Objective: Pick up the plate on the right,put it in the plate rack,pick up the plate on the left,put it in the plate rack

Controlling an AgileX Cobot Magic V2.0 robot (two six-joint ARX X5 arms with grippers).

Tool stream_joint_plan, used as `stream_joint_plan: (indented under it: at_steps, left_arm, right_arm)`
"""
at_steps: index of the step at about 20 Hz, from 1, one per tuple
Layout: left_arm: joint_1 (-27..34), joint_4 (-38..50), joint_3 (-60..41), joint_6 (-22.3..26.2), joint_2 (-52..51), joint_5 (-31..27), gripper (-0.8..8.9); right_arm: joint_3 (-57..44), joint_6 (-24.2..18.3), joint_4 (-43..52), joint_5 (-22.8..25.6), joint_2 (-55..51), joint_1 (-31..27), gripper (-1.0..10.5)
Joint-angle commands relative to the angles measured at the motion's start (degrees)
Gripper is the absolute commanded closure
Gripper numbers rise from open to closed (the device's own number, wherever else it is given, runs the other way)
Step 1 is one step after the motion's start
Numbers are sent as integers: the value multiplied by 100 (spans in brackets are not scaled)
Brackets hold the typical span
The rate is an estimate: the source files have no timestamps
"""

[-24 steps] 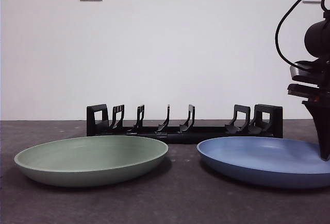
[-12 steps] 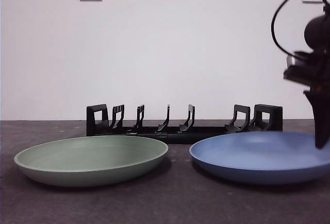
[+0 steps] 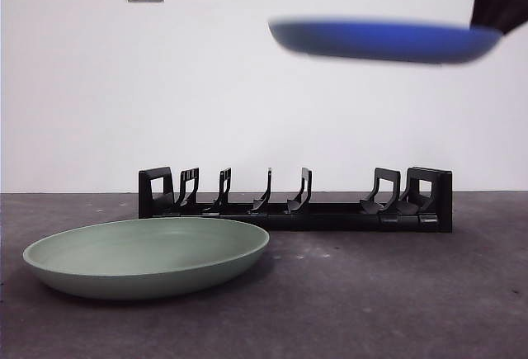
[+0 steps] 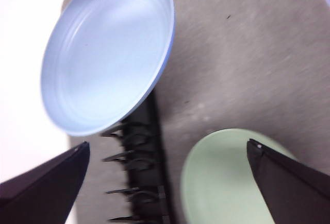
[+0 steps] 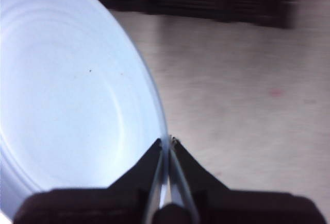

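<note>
High above the plate rack, the blue plate hangs roughly level, pinched at its rim by the right gripper, jaws clamped tight on that thin edge. It looks stiff, light and smooth, so an edge grip could let it swing or slip. The green plate lies on the table before the rack; the left gripper waits overhead, jaws spread wide.

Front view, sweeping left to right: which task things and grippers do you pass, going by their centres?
Green plate on the table → black plate rack behind it → blue plate held aloft, level → right gripper gripping that plate's rim at the top right corner.
</note>
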Motion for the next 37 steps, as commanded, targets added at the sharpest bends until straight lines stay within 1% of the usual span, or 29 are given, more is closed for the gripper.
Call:
stream_joint_plan:
  at_steps: [1, 2, 4, 6, 8, 9, 14, 15, 16, 18, 20, 21, 29, 33, 34, 35, 36, 37]
  left_arm:
    - [-72, 361, -4, 686, 205, -308, 185]
    - [-101, 599, -4, 778, 299, -431, 185]
    - [-136, 1032, -4, 1012, 459, -468, 185]
    - [-138, 1147, -4, 1255, 575, -463, 186]
    - [-173, 1141, -4, 1281, 686, -463, 204]
    - [-173, 1141, -4, 1281, 710, -466, 263]
    - [-173, 1139, -4, 1263, 811, -461, 626]
    - [-173, 1141, -4, 1239, 811, -457, 677]
    - [-173, 1141, -4, 1228, 811, -442, 702]
    - [-173, 1139, -4, 1228, 811, -442, 707]
    - [-175, 1137, -4, 1222, 813, -417, 805]
    - [-195, 1137, -4, 1213, 817, -422, 822]
    - [-433, 776, -4, 1202, 866, -466, 822]
    - [-435, 732, -4, 1034, 866, -472, 822]
    - [-435, 706, -4, 986, 866, -476, 821]
    - [-435, 693, -4, 931, 866, -494, 821]
    - [-435, 684, -4, 901, 866, -535, 821]
    - [-437, 686, -4, 872, 866, -557, 821]
  right_arm:
    - [116, -57, -138, -146, -92, 85, 963]
    - [120, -59, -212, -140, -120, 170, 963]
    - [120, -118, -341, -140, -125, 299, 963]
    - [120, -116, -354, -142, -125, 446, 963]
    - [120, -105, -354, -142, -125, 533, 963]
    - [120, -105, -352, -155, -125, 535, 963]
    - [120, -105, -350, -162, -125, 599, 963]
    - [120, -105, -341, -164, -125, 601, 963]
    - [120, -105, -323, -164, -125, 601, 963]
    - [120, -105, -280, -227, -125, 603, 963]
    - [120, -105, -269, -247, -125, 603, 963]
    - [120, -105, -267, -247, -125, 603, 963]
    - [120, -105, -232, -247, -125, 603, 962]
    - [120, -105, -195, -245, -125, 601, 935]
    - [120, -105, -131, -245, -125, 601, 900]
    - [120, -96, -59, -245, -125, 601, 807]
    - [120, -26, 42, -247, -125, 601, 683]
    - [120, 48, 129, -247, -125, 601, 602]
